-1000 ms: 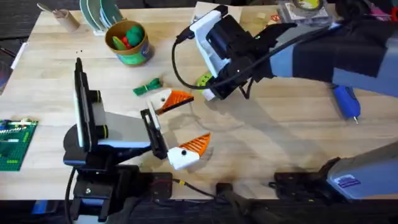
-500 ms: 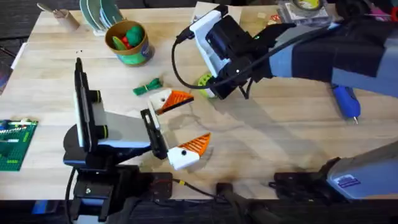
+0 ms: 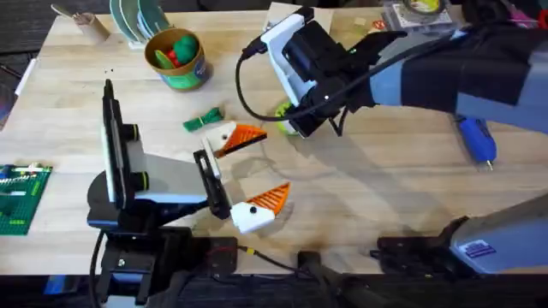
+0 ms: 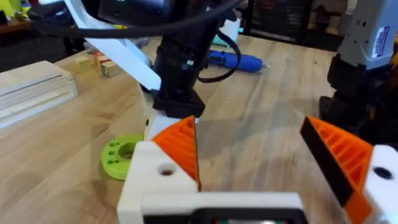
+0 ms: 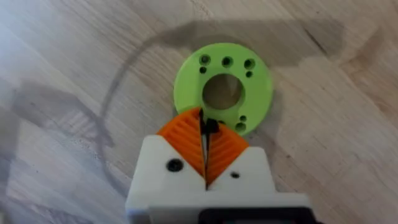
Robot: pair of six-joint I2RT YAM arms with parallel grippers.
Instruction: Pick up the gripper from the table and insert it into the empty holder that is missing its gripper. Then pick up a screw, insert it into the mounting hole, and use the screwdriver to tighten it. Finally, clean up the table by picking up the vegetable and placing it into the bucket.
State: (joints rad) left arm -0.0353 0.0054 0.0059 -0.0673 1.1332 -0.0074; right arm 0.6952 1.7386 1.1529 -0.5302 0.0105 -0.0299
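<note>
My right gripper [image 3: 289,130] reaches across to the table's middle and hangs just above a lime-green disc [image 5: 222,87] with holes. Its orange pads are shut on a small dark screw [image 5: 211,127]. My left gripper [image 3: 276,162] stands open nearby, low over the table. One of its fingers is the white holder [image 4: 155,177], which has an open hole and carries the ridged orange gripper wedge [image 4: 180,143]. The dark green vegetable [image 3: 204,119] lies on the table between the bucket [image 3: 175,58] and the left gripper. The blue screwdriver [image 3: 476,141] lies at the right.
The bucket holds red and green toys. A tan cup [image 3: 90,26] and stacked plates [image 3: 137,17] stand at the back left. A green baseplate [image 3: 21,197] lies at the left edge. A flat white box [image 4: 31,90] sits beyond the disc.
My right gripper has drifted slightly left and now covers more of the lime disc. The left arm has not moved.
</note>
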